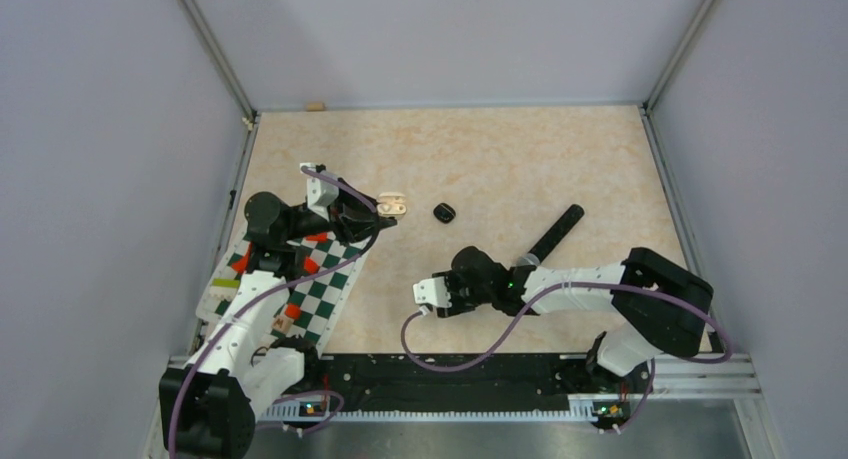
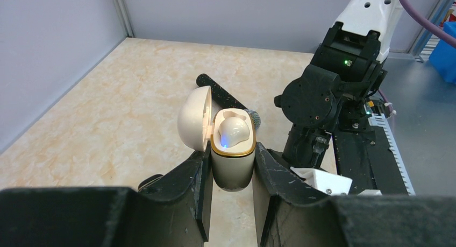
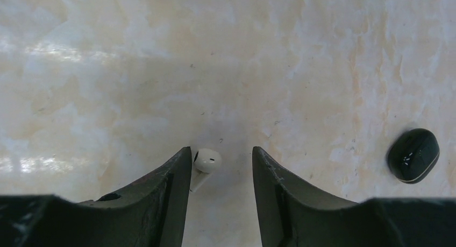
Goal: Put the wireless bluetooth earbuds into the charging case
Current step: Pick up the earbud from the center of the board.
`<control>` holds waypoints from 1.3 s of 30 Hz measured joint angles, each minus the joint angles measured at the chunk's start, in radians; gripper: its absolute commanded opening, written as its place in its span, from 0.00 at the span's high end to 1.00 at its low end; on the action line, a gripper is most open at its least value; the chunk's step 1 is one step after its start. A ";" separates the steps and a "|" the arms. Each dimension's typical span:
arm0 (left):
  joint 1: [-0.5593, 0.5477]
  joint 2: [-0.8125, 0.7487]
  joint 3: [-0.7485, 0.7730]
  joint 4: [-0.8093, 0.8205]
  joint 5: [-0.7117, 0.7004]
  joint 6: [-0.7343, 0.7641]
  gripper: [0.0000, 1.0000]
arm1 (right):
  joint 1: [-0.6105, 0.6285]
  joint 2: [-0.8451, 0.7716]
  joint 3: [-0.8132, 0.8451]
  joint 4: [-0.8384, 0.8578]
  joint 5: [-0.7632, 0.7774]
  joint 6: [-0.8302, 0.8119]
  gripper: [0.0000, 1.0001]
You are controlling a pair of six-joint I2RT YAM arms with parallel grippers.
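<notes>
The open charging case [image 2: 232,150] is pinched in the left jaws. A white earbud [image 3: 207,161] is bracketed by the spread right jaws; a centred pinch is judged next.

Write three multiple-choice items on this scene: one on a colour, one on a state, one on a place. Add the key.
1. What colour is the case in the left gripper?
A. black
B. cream
C. red

2. How is its lid?
A. shut
B. open
C. missing

3. Where is the loose white earbud?
A. on that lid
B. in the left gripper
C. between the right gripper's fingers

Key:
1 B, the body is cream with a gold rim.
2 B, it is swung aside, with a seated earbud showing inside.
3 C, the right wrist view shows it between the spread fingers, close to one of them.
</notes>
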 measured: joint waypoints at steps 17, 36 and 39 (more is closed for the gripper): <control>0.005 -0.011 0.000 -0.006 -0.006 -0.004 0.89 | -0.099 0.027 0.158 -0.113 -0.031 0.246 0.56; 0.012 -0.013 0.000 -0.006 -0.007 -0.011 0.89 | -0.296 0.220 0.319 -0.379 -0.459 0.425 0.59; 0.012 -0.013 0.000 -0.006 -0.007 -0.014 0.89 | -0.322 0.243 0.328 -0.402 -0.487 0.437 0.59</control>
